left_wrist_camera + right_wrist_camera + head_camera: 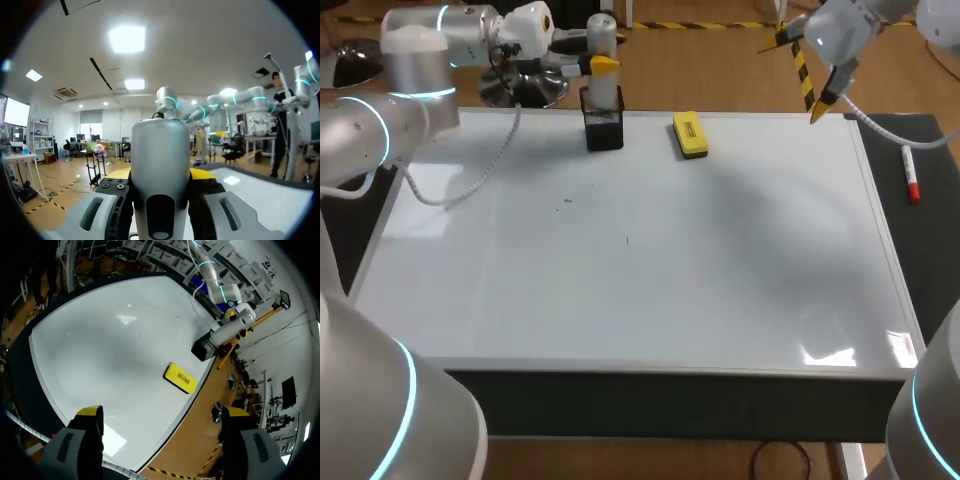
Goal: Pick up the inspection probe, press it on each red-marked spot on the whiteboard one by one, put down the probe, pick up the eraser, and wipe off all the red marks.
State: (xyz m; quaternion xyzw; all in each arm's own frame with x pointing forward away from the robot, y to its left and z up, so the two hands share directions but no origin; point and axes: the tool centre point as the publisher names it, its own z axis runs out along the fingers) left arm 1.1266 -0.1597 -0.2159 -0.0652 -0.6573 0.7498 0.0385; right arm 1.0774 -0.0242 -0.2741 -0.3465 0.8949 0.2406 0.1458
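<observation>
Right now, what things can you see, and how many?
whiteboard: one, white, flat on the black table
eraser: one, yellow, on the whiteboard near its far edge
holder: one, black mesh, at the far edge, beside the eraser
probe: one, silver-grey, standing in the holder
marker: one, white and red, on the table right of the whiteboard
left gripper: one, yellow tips, shut on the probe
right gripper: one, yellow tips, open, above the far right corner

One whiteboard [620,280], one eraser [690,135], one probe [603,35], one holder [604,128], one marker [911,178]
</observation>
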